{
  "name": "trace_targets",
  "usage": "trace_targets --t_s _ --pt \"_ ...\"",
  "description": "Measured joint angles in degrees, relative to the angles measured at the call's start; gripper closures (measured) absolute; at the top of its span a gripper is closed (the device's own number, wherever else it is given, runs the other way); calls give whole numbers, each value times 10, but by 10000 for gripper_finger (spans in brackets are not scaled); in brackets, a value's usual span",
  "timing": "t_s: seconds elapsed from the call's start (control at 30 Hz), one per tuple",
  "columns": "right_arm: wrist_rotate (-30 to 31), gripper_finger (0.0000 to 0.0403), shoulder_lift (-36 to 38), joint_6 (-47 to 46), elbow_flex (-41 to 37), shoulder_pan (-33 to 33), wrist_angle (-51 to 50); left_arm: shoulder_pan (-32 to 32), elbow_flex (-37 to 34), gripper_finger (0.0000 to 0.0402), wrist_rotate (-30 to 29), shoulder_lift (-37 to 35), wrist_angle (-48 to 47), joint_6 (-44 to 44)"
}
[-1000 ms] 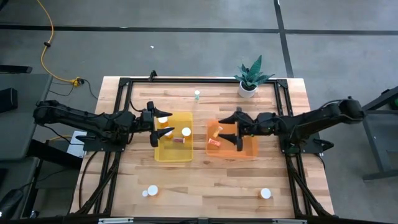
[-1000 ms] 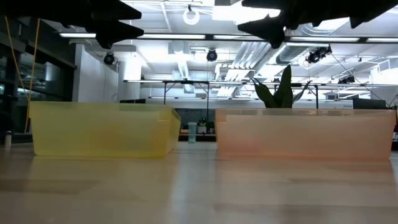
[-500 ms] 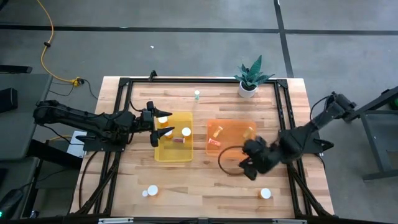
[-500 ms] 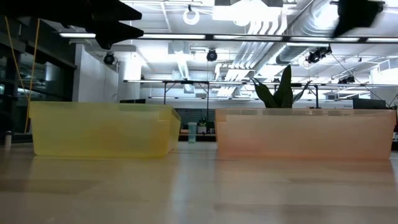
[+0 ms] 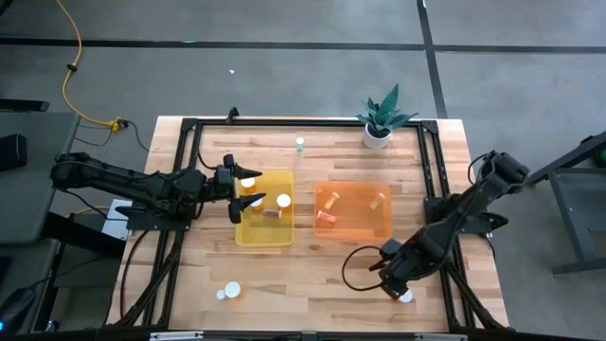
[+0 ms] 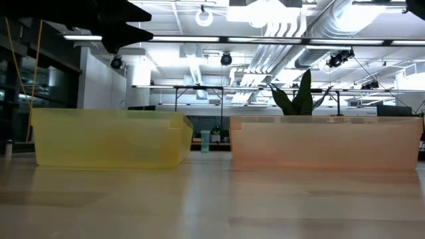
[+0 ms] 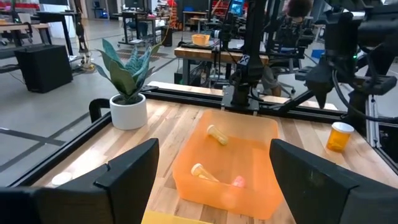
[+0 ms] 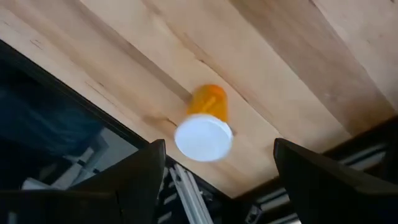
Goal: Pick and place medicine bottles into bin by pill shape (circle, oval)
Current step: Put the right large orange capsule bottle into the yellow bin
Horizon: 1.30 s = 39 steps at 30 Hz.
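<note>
My right gripper (image 5: 392, 284) (image 8: 217, 180) is open near the table's near right corner, just above an upright amber bottle with a white cap (image 5: 405, 296) (image 8: 204, 129). Its fingers are still above the bottle without touching it. My left gripper (image 5: 248, 187) is open and empty over the left edge of the yellow bin (image 5: 256, 237). A white bottle cap (image 5: 248, 182) shows in the bin below it. The orange bin (image 5: 355, 227) (image 7: 249, 199) holds two lying amber bottles (image 7: 217, 134) (image 7: 202, 170).
Two white-capped bottles (image 5: 232, 290) (image 5: 220, 295) stand near the near left edge. A small clear bottle (image 5: 300, 144) stands at the far edge. A potted plant (image 5: 377, 135) stands far right. The yellow bin holds another bottle (image 5: 283, 200). A black frame rail (image 5: 437, 189) runs along the table's right side.
My right gripper has swung from above the orange bin toward the table's near right corner, turning as it went. It now hangs over the lone amber bottle there and is still open. My left gripper has kept still.
</note>
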State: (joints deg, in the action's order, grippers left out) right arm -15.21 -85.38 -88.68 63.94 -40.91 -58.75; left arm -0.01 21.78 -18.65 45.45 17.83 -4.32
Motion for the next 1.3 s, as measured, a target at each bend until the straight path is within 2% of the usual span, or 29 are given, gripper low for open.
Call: trace_targets --t_s 0.13,0.33,0.6,1.3 --pt "3 111 -13 -30 0 0 17 0 0 108 0 0 0 0" --pt "-50 111 -45 -60 0 -5 28 0 0 108 0 0 0 0" --pt "-117 111 -104 -33 0 -5 49 0 0 108 0 0 0 -1" --pt "-144 114 -156 22 -1 2 67 0 0 108 0 0 0 0"
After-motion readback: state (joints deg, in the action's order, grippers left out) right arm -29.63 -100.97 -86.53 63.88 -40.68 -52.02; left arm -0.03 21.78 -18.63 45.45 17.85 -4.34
